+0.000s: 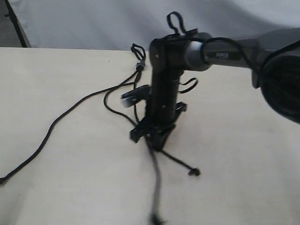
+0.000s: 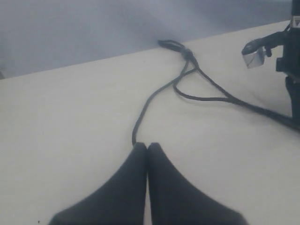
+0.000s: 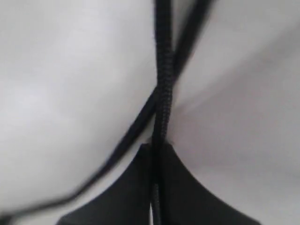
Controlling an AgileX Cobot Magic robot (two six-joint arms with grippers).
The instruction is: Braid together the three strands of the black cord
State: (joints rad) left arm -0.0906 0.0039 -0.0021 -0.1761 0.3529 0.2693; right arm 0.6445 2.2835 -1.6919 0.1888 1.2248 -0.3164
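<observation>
Two robot grippers work a black cord (image 1: 139,65) on a cream table (image 1: 248,154).
The cord's looped end lies near the table's far edge, and its three strands (image 2: 206,99) spread out from there. The right gripper (image 3: 152,149) is clamped on one strand (image 3: 163,93) — the left gripper (image 2: 147,146) is pressed closed, another strand (image 2: 138,117) ending at its tips, though whether it is gripped is unclear.

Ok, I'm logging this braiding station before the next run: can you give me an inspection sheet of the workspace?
Surface: cream table, matte.
Job's things: black cord, loop and grey band near the table's far edge; three strands spread apart, not braided.
Clutter: nothing seen.
Hands: right hand shut on one strand; left hand shut, another strand ending at its tip, grip unclear.
Cables: glossy black cables looped on the right arm.
Surroundings: pale grey backdrop.
</observation>
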